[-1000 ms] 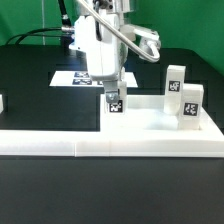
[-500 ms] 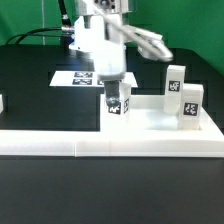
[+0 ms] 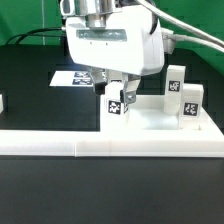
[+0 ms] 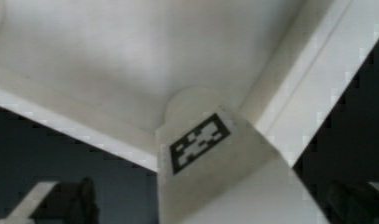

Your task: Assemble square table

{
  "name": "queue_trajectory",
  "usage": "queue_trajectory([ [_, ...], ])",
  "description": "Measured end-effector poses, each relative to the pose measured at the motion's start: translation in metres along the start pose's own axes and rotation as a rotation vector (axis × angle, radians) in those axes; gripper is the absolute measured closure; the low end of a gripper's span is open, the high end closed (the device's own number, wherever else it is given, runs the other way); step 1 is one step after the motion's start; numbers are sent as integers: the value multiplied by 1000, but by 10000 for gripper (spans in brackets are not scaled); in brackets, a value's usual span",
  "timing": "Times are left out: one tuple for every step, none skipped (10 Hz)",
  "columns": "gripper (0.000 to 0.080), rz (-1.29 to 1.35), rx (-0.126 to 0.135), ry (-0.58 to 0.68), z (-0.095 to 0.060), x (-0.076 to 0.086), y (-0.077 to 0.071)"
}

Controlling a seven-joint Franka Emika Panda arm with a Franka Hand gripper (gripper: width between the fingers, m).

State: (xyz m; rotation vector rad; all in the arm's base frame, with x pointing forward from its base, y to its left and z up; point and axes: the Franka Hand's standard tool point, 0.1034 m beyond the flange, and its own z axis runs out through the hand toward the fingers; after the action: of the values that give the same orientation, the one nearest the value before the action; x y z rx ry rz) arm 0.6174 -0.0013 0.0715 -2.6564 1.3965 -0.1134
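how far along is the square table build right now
Well along. The tabletop panel lies flat against the rail, and one leg stands on it under the gripper, which seems to be working it; whether the jaws are gripping it, or how firmly it is seated, I cannot tell. Two more legs stand at the exterior view's right, already attached. A fourth leg isn't clearly in view.

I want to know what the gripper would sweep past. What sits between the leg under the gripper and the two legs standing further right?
In the exterior view, only bare white tabletop panel lies between the leg under the gripper and the two legs; nothing stands there.
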Motion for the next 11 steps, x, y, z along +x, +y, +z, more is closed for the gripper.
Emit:
queue_trajectory([
  [150,-166,-26,10,2,-2,-3],
  [150,-341,-46,17,3,-3,-6],
  [150,-419,-48,16,4,-1,-6],
  [150,-399,-48,18,4,0,-6],
  [237,-368,-48,18,4,-1,-6],
  [373,-369,-48,18,4,0,-6],
  [373,-365,-48,18,4,0,-5],
  [511,-258,-46,20,4,0,-5],
  [511,-176,-45,22,4,0,-5],
  [511,-92,-44,24,4,0,-5],
  [511,77,-46,32,4,0,-5],
])
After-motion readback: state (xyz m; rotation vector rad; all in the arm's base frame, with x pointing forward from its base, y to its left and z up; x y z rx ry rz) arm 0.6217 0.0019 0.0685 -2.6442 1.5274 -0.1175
